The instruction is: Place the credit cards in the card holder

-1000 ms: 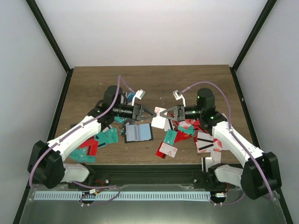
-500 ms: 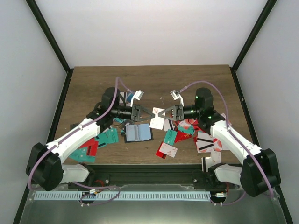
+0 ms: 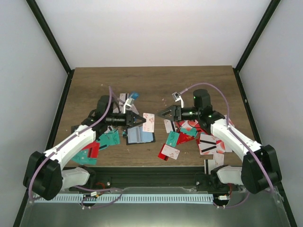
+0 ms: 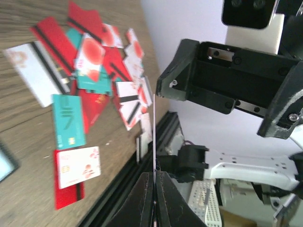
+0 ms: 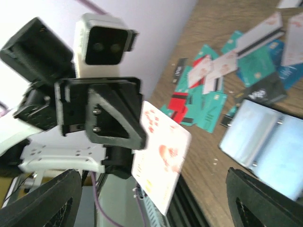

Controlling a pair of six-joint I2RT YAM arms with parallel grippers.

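Observation:
A white credit card (image 3: 148, 122) with red marks is pinched in my left gripper (image 3: 142, 120), which is shut on it above the table just over the card holder (image 3: 140, 135). The left wrist view shows that card (image 4: 154, 132) edge-on between the closed fingertips. My right gripper (image 3: 166, 113) stands open a little to the right, facing the card and apart from it. In the right wrist view the held card (image 5: 163, 161) hangs left of the holder's pale blue sleeves (image 5: 265, 137). The holder lies open and flat.
Loose credit cards in red, teal and white lie scattered right of the holder (image 3: 189, 132) and left of it (image 3: 102, 142), with a few behind the left arm (image 3: 128, 98). The table's black front rail (image 3: 156, 170) runs close below the piles.
The right gripper opened and let go of the white card. The left gripper shut on it and drew it leftward, so the two grippers now stand apart.

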